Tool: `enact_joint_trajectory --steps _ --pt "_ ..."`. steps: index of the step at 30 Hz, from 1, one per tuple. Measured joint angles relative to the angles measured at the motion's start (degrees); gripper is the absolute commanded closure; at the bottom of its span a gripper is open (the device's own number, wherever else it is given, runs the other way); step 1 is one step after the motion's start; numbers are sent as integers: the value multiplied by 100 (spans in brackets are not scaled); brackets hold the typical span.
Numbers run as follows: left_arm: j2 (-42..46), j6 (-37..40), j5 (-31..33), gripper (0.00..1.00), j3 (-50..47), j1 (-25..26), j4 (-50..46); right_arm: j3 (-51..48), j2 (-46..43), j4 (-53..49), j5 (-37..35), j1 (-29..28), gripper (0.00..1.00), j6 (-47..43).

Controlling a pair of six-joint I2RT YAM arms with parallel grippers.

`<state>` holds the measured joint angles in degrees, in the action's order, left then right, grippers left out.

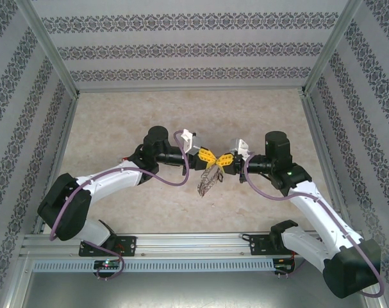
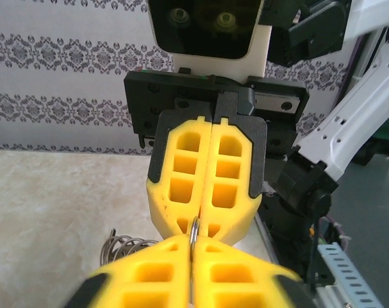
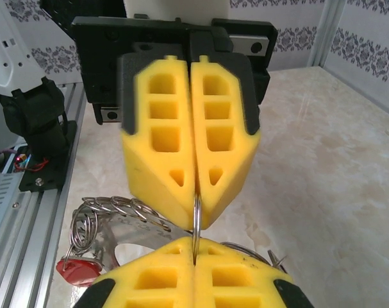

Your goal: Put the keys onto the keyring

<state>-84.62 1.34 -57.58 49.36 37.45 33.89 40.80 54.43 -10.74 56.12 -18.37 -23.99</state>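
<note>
Desk: pale marbled stone-look desk [image 1: 117, 122], spread under both arms.
Left fingers: yellow blocky plastic left fingers [image 3: 181, 192], just opening around one thin silver wire loop [image 3: 196, 230].
Right fingers: matching yellow right fingers [image 3: 213, 260], closed tight on that same loop, tip to tip.
Keyring: grey metal wreath of small loops [image 3: 114, 208], hung under the meeting fingertips, mid-desk.
Key: red-tagged silver key [image 3: 79, 269], dangled off the wreath.
Care: called for both grippers in one line, no twist on the wire.

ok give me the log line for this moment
left tool: starting to open around keyring | right tool: shut on keyring | tips facing, nearly touching
</note>
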Motion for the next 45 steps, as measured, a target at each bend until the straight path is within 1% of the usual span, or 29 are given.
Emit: enact_joint_trajectory --steps 4,5,6,13,18,24,29,34,45 --pt "2 125 109 68 -13 -7 -98 313 151 -802 -358 -63 100 -197" --pt "2 173 114 63 -33 -26 -136 435 232 -1080 -474 -76 100 -249" --pt "7 205 109 62 -68 -42 -160 531 310 -1290 -560 -92 100 -291" --pt "83 326 232 61 -337 -223 -367 1285 1069 -2756 -1340 -374 100 -546" --pt "101 452 302 62 -369 -234 -542 2006 1687 -3729 -1856 -597 100 -763" --pt "-11 533 286 62 -470 -234 -562 2487 2319 -4562 -2382 -704 100 -1010" --pt "-264 603 247 63 -470 -232 -562 2669 2706 -5036 -2675 -807 100 -1231" --pt "-496 645 208 64 -474 -192 -557 2868 2806 -5311 -2929 -944 100 -1453" --pt "-1064 678 81 64 -605 66 -129 2920 2870 -5421 -2981 -1029 100 -1847"
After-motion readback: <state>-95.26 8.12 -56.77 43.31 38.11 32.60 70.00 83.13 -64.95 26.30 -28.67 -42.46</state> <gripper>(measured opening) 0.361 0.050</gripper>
